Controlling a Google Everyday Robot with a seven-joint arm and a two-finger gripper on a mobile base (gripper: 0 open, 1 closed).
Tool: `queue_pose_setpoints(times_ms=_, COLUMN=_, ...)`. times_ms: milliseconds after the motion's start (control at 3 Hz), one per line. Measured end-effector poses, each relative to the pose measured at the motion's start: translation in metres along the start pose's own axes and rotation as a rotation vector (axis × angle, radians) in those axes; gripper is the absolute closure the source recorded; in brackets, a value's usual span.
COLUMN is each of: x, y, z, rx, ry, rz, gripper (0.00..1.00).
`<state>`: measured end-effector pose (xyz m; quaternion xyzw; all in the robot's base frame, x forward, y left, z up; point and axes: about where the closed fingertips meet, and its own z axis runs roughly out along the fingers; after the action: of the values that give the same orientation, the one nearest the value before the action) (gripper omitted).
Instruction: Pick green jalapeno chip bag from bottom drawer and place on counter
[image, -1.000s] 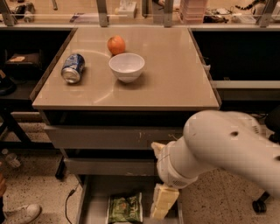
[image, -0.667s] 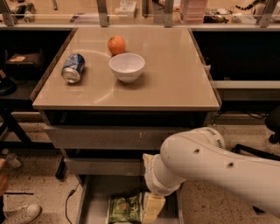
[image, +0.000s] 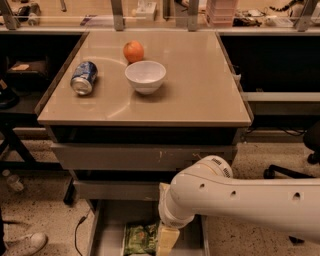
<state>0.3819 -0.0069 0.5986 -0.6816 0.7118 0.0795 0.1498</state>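
The green jalapeno chip bag (image: 140, 239) lies flat in the open bottom drawer (image: 107, 230), at the frame's lower edge. My white arm reaches in from the right, and its gripper (image: 166, 241) hangs over the drawer, right beside the bag's right edge. Only the gripper's pale upper part shows; its tips run out of the frame. The beige counter (image: 200, 90) tops the grey drawer unit above.
On the counter stand a white bowl (image: 145, 76), an orange (image: 133, 51) behind it, and a blue can (image: 83, 77) lying on its side at the left. A cluttered shelf (image: 165, 12) with metal posts runs behind. A shoe (image: 22, 245) shows at the lower left.
My arm has swung to the left and lower, bringing the gripper from farther right over the drawer to right beside the chip bag. The bag has not moved.
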Motion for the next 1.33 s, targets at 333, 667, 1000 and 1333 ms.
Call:
queue_pose_setpoints(times_ms=333, x=0.014, y=0.0, z=0.051, rx=-0.035, ry=-0.007, rz=0.017, gripper=0.0)
queue_pose_setpoints(times_ms=667, x=0.031, y=0.0, z=0.122, rx=-0.093, ry=-0.026, rz=0.051, gripper=0.0)
queue_pose_setpoints(times_ms=1000, x=0.037, y=0.005, z=0.177, rx=-0.148, ry=-0.05, rz=0.079, gripper=0.0)
queue_pose_setpoints(times_ms=1333, x=0.041, y=0.015, z=0.188, rx=-0.178, ry=-0.049, rz=0.091, gripper=0.0)
